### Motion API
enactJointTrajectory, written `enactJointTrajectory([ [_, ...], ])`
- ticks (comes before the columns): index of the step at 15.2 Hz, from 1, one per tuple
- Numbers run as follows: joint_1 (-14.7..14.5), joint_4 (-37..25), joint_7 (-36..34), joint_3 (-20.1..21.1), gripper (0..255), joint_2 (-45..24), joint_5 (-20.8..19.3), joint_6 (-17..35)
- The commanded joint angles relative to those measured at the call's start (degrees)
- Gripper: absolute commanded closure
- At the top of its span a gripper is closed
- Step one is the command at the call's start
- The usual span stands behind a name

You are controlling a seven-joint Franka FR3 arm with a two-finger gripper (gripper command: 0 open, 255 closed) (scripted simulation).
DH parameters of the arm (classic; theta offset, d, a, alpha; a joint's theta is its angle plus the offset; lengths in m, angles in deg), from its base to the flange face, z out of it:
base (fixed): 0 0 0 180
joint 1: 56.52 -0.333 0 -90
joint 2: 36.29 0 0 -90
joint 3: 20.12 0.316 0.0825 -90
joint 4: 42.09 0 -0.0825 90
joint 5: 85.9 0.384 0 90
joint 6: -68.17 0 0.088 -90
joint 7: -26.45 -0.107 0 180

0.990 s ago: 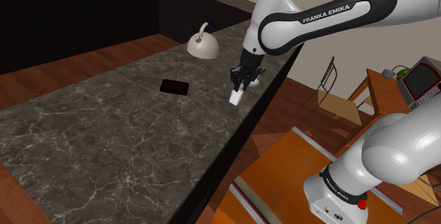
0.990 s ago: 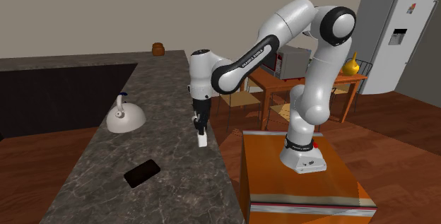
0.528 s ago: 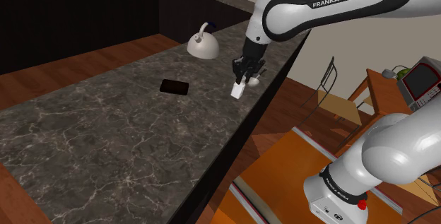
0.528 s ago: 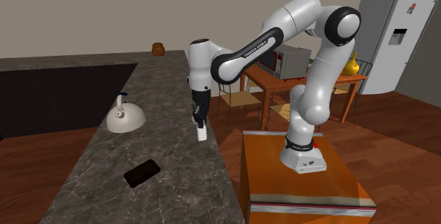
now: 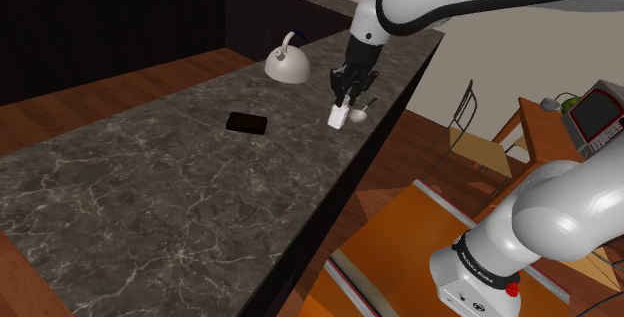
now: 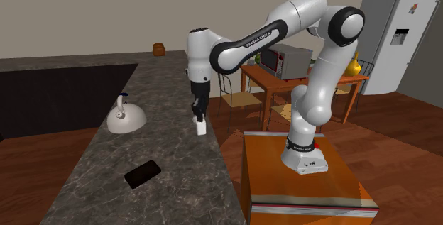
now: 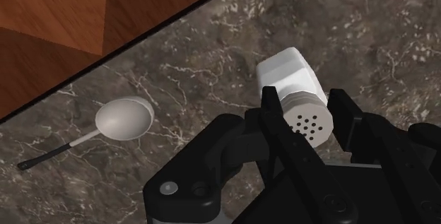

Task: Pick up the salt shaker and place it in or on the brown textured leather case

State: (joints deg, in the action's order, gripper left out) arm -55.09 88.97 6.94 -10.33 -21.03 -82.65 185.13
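Gripper [image 7: 307, 109] is clamping the white salt shaker [image 7: 290, 74] near its perforated cap, holding it apparently above the desk [image 5: 150, 195] for carrying to the dark flat case [image 5: 246, 123].

The white arm [image 6: 250, 42] climbs from its base [image 6: 302, 157], bends at a dark elbow joint high up, and stretches out almost level. At its far end the wrist turns straight down. The black pincer [image 5: 344, 103] hangs nearly upright, tips lowest. Its two fingers [image 7: 272, 104] stand slightly apart, pressed against the sides of the white salt shaker [image 7: 291, 80] and clasping it.
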Motion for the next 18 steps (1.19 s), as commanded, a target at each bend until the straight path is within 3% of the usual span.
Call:
enactJointTrajectory([
  [1, -0.21, -3.72, -1.29, 0.76, 255, -2.91, -0.39, -0.83],
  [11, -3.33, -30.56, -10.46, 4.88, 255, -23.42, -5.22, -7.58],
  [18, -8.41, -57.49, -15.35, 5.66, 255, -41.12, -9.89, -17.40],
])
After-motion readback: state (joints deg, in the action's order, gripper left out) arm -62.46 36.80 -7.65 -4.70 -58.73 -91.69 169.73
